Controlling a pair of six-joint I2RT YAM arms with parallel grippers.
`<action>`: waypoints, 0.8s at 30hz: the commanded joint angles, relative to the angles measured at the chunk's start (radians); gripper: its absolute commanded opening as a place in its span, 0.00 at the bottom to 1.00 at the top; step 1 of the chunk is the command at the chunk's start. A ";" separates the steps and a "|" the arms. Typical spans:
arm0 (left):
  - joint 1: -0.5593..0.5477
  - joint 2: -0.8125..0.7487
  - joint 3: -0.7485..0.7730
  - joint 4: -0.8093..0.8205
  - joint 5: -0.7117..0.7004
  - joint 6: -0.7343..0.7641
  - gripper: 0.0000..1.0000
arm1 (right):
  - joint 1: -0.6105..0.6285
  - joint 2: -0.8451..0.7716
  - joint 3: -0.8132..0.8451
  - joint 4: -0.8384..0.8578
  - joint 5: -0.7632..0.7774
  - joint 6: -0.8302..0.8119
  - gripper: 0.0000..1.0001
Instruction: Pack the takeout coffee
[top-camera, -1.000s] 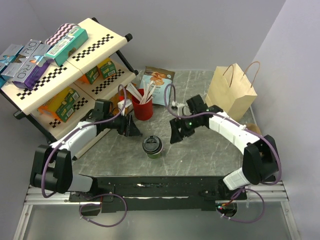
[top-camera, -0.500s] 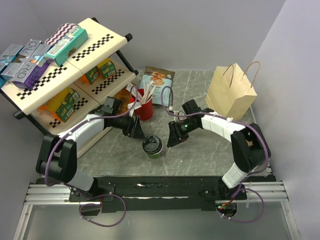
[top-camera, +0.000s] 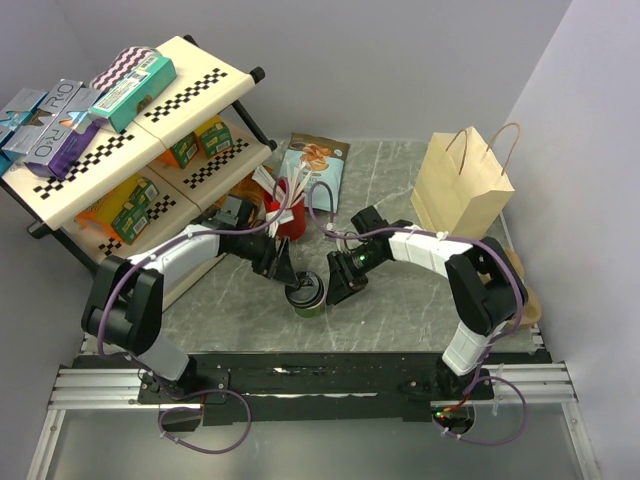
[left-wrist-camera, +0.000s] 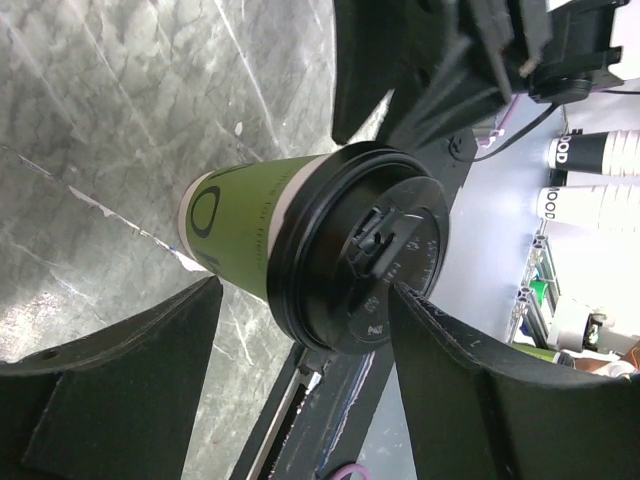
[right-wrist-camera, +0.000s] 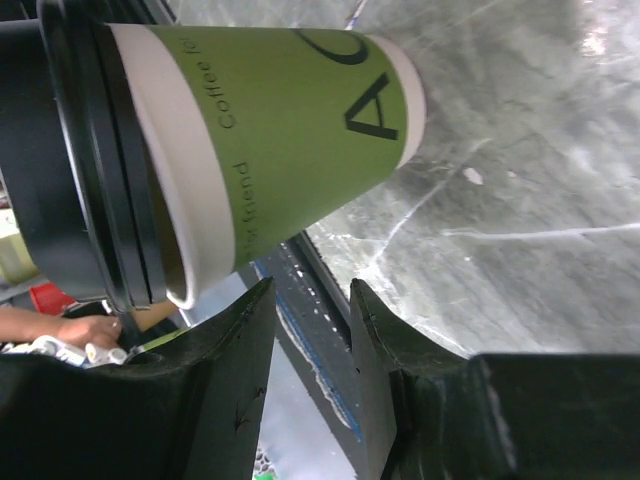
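Observation:
The takeout coffee (top-camera: 306, 293), a green paper cup with a black lid, stands upright on the marble table (top-camera: 400, 310) near the front. My left gripper (top-camera: 284, 266) is at the cup's left, its tips close against the lid. In the left wrist view the cup (left-wrist-camera: 250, 225) sits at the tips of the left gripper (left-wrist-camera: 305, 300), which is open wide; one finger (left-wrist-camera: 450, 360) overlaps the lid's edge and the other stands apart. My right gripper (top-camera: 335, 290) is just right of the cup. In the right wrist view the cup (right-wrist-camera: 290, 110) lies beyond one finger, and the right gripper (right-wrist-camera: 312, 290) is narrowly open on nothing.
A red cup with white stirrers (top-camera: 287, 215) stands just behind the left gripper. A brown paper bag (top-camera: 462, 185) stands upright at the back right. A snack pouch (top-camera: 313, 165) lies at the back, and a checkered shelf of boxes (top-camera: 130, 150) fills the left.
Both arms have moved in toward the coffee cup from either side. The right gripper's jaws have narrowed from wide to a small gap. The cup has not moved.

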 joint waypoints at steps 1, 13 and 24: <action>-0.013 0.016 0.042 -0.005 -0.002 0.024 0.73 | 0.006 0.028 0.047 0.017 -0.042 0.022 0.43; -0.036 0.033 0.040 0.029 -0.005 0.013 0.73 | 0.011 0.066 0.085 0.017 -0.056 0.039 0.42; -0.059 0.049 0.048 0.063 -0.005 -0.010 0.73 | 0.017 0.079 0.097 0.014 -0.060 0.042 0.42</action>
